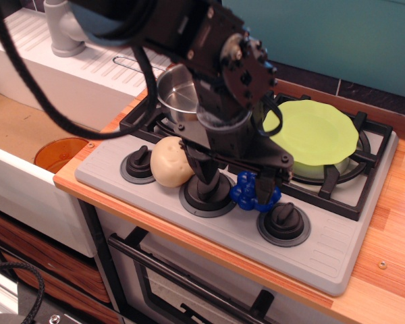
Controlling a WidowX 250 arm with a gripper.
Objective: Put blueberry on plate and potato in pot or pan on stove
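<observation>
The blueberry [246,194] lies on the grey stove [324,250] between the middle and right knobs. My gripper [235,185] is open and low over it: one finger [205,177] comes down on the middle knob side, the other [264,183] stands in front of the berries' right part. The potato [171,161] sits left of the gripper, between the left and middle knobs. The lime-green plate [314,132] rests on the right burner. The steel pan [174,94] sits on the back left burner, partly hidden by my arm.
An orange round dish [59,152] lies in the sink [20,128] at left. A white drain rack and faucet base [66,30] stand at the back left. The wooden counter [391,263] runs along the right.
</observation>
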